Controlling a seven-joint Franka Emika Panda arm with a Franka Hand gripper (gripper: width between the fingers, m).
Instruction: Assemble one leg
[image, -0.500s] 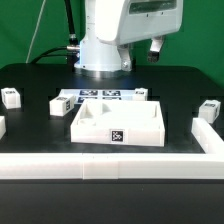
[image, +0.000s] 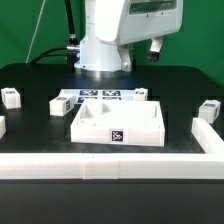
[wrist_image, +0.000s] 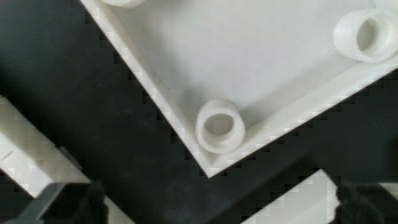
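The white square tabletop (image: 118, 122) lies rim up at the middle of the black table. Small white legs with tags lie around it: two at the exterior view's left (image: 11, 97) (image: 57, 106), one behind it (image: 141, 95), one at the right (image: 209, 109). The arm's white body (image: 112, 35) hangs above the far side; its fingers show clearly there. In the wrist view my gripper (wrist_image: 214, 203) is open and empty, its dark fingers (wrist_image: 61, 200) wide apart above a corner of the tabletop (wrist_image: 231, 50) with a round screw socket (wrist_image: 221, 125).
The marker board (image: 92, 97) lies just behind the tabletop. A white rail (image: 110, 166) runs along the table's front and up the right side. A second socket (wrist_image: 366, 35) shows in the wrist view. A green backdrop stands behind.
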